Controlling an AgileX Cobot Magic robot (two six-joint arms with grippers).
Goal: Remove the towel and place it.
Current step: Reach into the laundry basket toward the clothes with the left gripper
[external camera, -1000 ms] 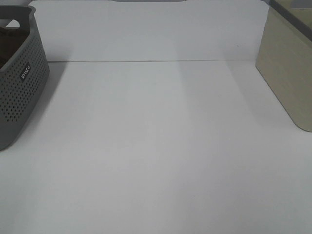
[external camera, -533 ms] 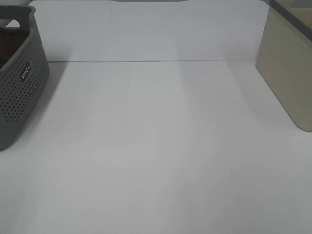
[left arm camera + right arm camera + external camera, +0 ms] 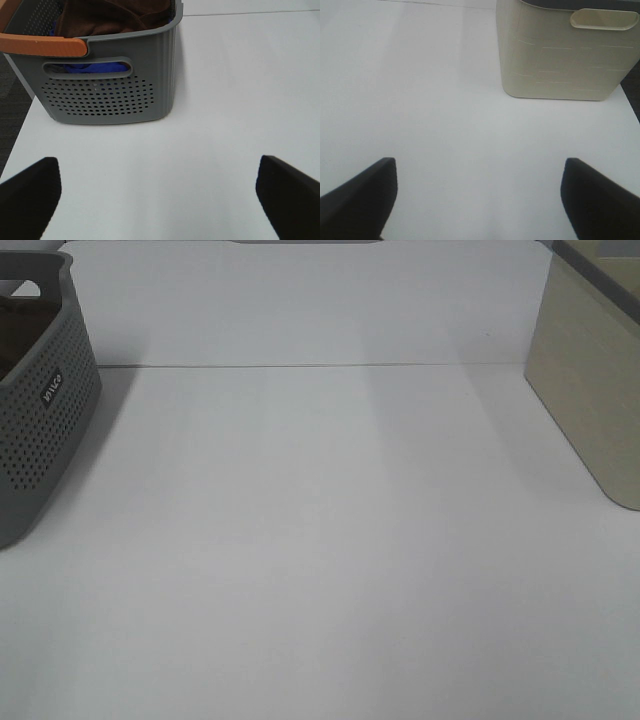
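Nil moved; towel (image 3: 111, 16) in basket (image 3: 107, 102) (L side).

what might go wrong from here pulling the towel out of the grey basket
1. The towel lies bunched in the grey basket with a blue item lower down; a deep grab may drag that out too.
2. The orange handle runs along the basket's rim close to the towel, so the open left pincer could catch on it, or the cloth could snag and tip the basket during the lift.

left end effector (image 3: 156, 165): jaws spread wide, empty | right end effector (image 3: 479, 162): likewise (only dark tips in view)
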